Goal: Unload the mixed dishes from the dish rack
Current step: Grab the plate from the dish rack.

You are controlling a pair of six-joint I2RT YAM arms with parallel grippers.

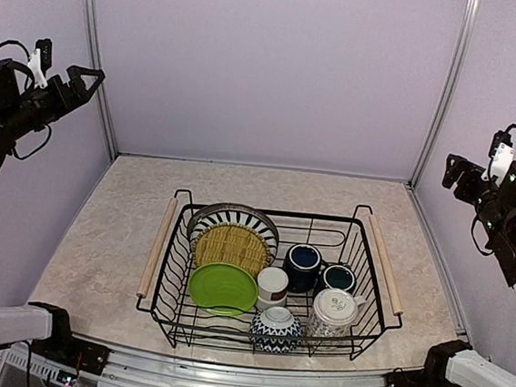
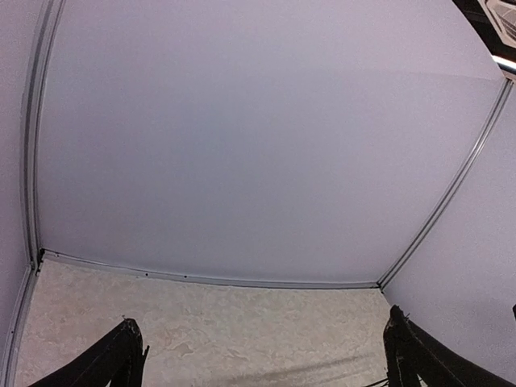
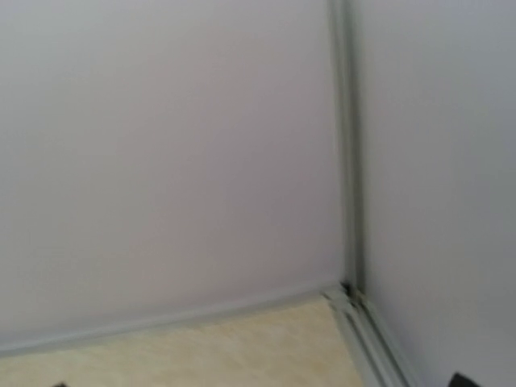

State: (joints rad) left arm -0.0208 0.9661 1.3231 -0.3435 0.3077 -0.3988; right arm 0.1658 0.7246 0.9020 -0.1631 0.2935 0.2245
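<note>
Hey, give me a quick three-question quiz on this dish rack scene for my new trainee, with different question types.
1. True or false: in the top view, the lime-green plate overlaps the front of the woven yellow plate.
2. Which dish sits nearest the near edge of the dish rack? A striped plate, B blue-white patterned bowl, C dark blue mug.
3. How many plates are in the rack?
Key: 1 true; 2 B; 3 four.

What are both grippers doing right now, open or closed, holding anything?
Left gripper: open, holding nothing.
Right gripper: looks open, holding nothing; only its fingertips show, far apart, in the wrist view.
</note>
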